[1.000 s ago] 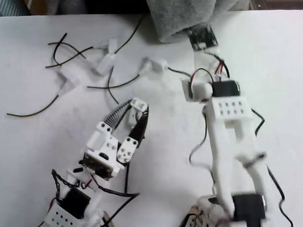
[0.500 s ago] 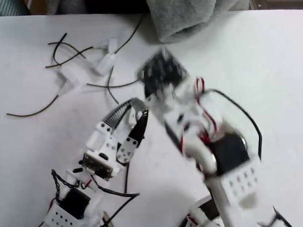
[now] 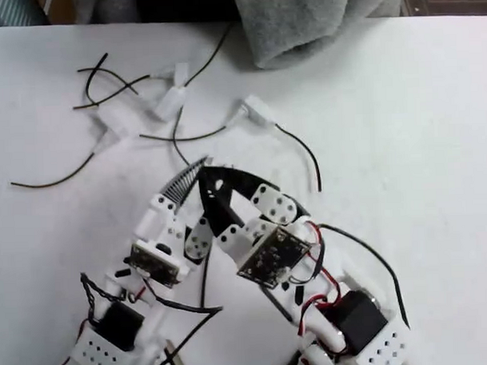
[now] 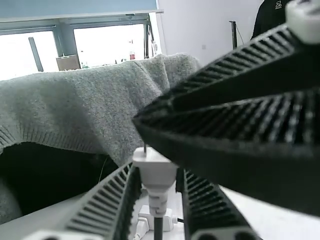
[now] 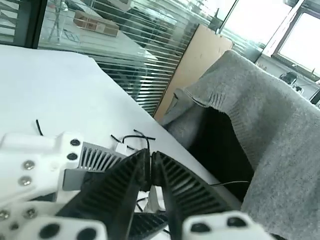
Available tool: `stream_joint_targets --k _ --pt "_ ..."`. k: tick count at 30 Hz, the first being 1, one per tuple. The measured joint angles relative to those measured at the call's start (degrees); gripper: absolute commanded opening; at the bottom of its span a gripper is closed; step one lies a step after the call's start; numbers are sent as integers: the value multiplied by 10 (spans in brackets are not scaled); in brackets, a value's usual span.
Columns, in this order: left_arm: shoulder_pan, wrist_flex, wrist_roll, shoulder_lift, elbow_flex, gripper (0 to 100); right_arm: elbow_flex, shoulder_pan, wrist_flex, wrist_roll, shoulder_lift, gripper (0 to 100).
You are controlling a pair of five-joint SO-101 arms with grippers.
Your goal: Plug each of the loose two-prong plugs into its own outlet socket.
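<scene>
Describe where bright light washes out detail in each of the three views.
High view: the white table is so bright that the white plugs barely stand out from it. Left wrist view: the windows are blown out to white behind the held plug. Right wrist view: the window beyond the grey sweater glares white.

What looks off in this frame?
The right gripper, shut, lies crossed over the left gripper, which holds a white two-prong plug; both crowd one spot. A grey knitted cloth drapes over the white table's far edge, close to the loose black-wired plugs.
</scene>
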Motion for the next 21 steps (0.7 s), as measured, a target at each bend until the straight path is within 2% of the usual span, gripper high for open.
stream_joint_targets --k 6,10,17,21 --pt "-1 0 0 0 0 22 16 2 -67 0 47 19" --pt "-4 0 3 0 0 22 15 15 -116 26 115 19" --pt "-1 1 1 1 -1 22 -64 78 -130 62 251 19" --pt "0 2 1 1 -1 22 -95 113 -131 76 277 19"
